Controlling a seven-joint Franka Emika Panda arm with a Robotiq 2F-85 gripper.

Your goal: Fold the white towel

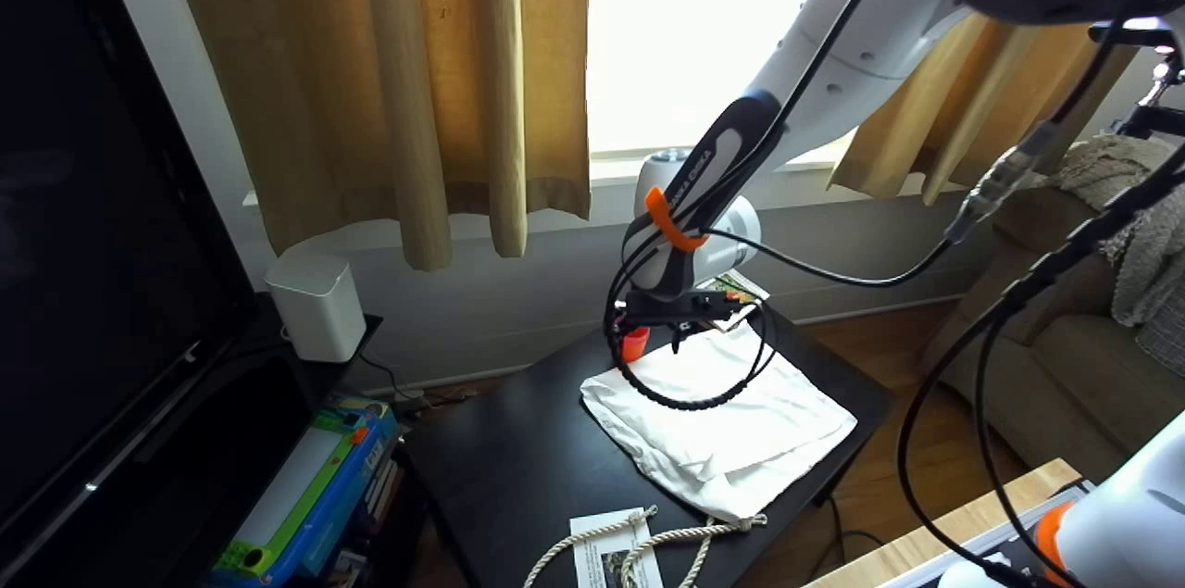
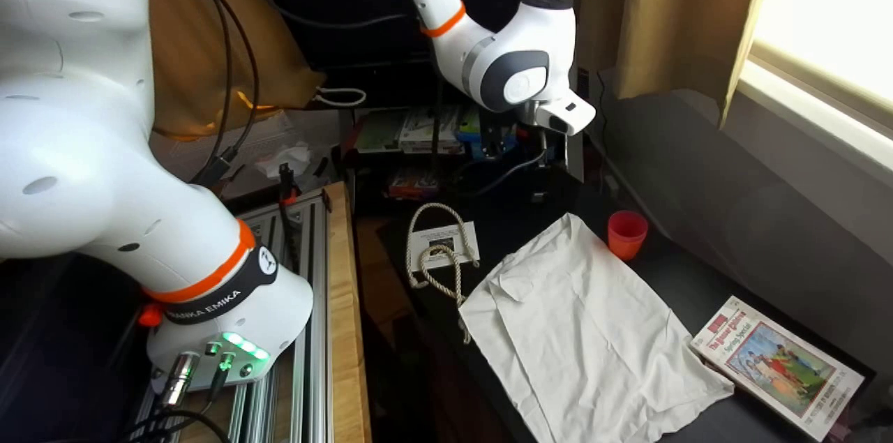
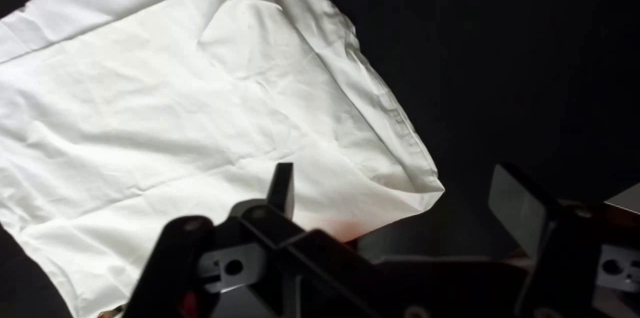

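The jaws hang spread and empty, probably so they can take the white towel [image 2: 586,331] by its corner toward the table [image 1: 518,440] edge facing the window [image 1: 694,32].

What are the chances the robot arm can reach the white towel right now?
Probably yes: the gripper is open, and the wrist view shows nothing between it and the white towel.

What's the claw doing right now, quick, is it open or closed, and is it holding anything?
Claw: open, holding nothing; the white towel lies on the table.
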